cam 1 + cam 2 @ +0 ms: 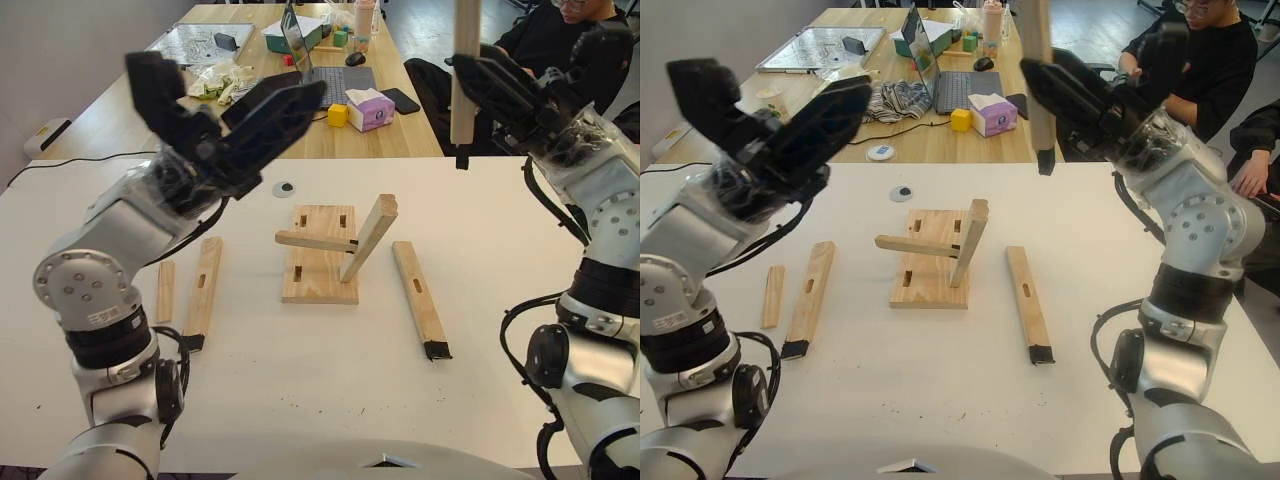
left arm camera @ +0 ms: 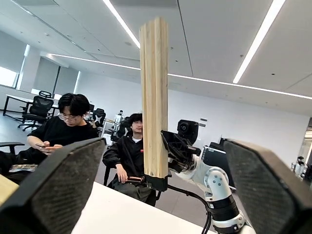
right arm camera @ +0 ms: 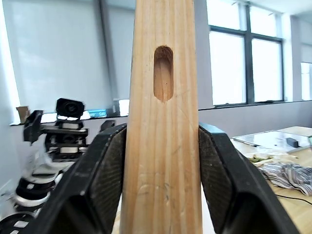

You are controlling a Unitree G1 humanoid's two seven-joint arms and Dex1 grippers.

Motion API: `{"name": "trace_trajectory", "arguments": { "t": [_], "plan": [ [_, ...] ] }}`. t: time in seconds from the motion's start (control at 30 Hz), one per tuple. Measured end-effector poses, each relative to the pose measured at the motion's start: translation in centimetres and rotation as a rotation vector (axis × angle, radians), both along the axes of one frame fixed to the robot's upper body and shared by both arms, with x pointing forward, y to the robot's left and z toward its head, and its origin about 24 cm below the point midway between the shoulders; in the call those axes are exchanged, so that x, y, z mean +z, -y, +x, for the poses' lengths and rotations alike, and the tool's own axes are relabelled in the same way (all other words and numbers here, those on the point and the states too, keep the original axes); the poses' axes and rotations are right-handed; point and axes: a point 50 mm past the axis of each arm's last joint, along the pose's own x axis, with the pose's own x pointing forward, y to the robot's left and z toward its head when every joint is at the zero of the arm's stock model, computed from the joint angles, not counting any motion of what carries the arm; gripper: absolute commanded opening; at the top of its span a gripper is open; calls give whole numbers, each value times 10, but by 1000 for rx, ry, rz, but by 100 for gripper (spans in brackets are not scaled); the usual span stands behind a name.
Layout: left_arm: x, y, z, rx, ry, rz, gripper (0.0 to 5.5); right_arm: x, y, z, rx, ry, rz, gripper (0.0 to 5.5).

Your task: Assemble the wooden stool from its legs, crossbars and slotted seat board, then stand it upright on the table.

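Observation:
The slotted seat board [image 1: 318,283] lies flat mid-table. A leg [image 1: 372,235] stands tilted in one of its slots, and a crossbar [image 1: 312,241] juts from that leg to the left. Another leg [image 1: 421,300] lies to the right of the board. A third leg [image 1: 203,290] and a short crossbar [image 1: 165,291] lie to the left. My right gripper [image 1: 478,82], raised high at the back right, is shut on a slotted leg [image 3: 163,122] held upright, black-tipped end down. My left gripper [image 1: 232,98] hangs open high over the table's left side, its pads [image 2: 53,190] facing that upright leg [image 2: 154,97].
A small white disc with a black spot [image 1: 285,188] lies behind the board. Beyond the white table [image 1: 300,400] stands a wooden table with a laptop [image 1: 320,60], a tissue box [image 1: 370,108], a yellow cube [image 1: 338,115] and clutter. People sit at the back right.

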Motion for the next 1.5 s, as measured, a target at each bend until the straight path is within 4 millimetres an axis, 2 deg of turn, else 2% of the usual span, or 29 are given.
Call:
{"name": "trace_trajectory", "arguments": {
  "t": [0.1, 0.2, 0.47, 0.73, 1.33, 1.5],
  "plan": [
    [-9, 12, 10, -19, -17, 27, 441, -5, -9, -5, 134, 0, -105, 205],
    [-12, 17, 16, -19, -7, 39, 441, -8, -11, -7, 186, -5, -142, 205],
    [-1, 33, 8, -171, 60, -12, 441, -13, -25, -11, 283, -23, -189, 205],
    [10, 44, 11, -196, 57, -109, 441, -17, -29, -15, 295, -44, -189, 205],
    [9, 46, 10, -195, 55, -134, 213, -13, -33, -17, 308, -73, -134, 205],
    [9, 46, 10, -189, 58, -133, 209, -13, -33, -18, 312, -80, -130, 205]
  ]
}}
